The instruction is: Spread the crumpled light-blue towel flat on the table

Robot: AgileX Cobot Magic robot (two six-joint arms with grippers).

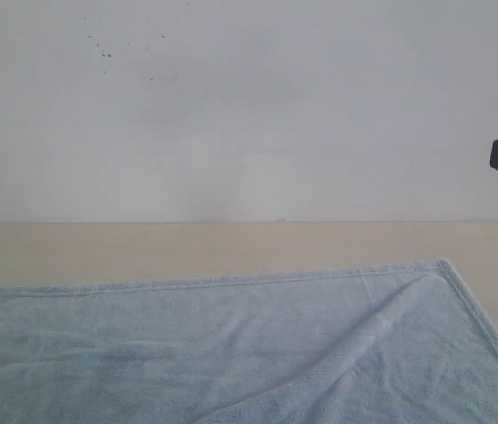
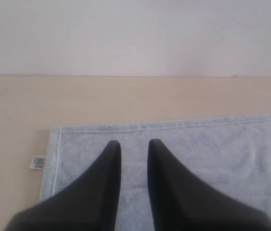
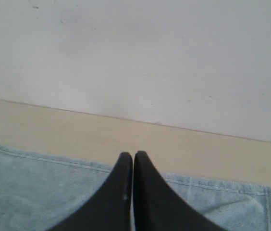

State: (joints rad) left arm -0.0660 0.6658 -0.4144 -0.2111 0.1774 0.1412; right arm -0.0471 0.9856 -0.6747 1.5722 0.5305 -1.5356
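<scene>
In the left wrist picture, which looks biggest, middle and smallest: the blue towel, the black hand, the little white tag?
1. Towel, widest, running out of the picture.
2. Hand, though its nearness to the camera inflates it.
3. Tag, tiny.

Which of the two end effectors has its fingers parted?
The left end effector: the towel shows through the gap between its fingers. The right end effector has its fingertips pressed together, with no gap.

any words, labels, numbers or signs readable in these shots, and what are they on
Small white tag at the edge of the towel: dark barcode-like bars, too small and blurred to read.
No other writing shows in any view.
</scene>
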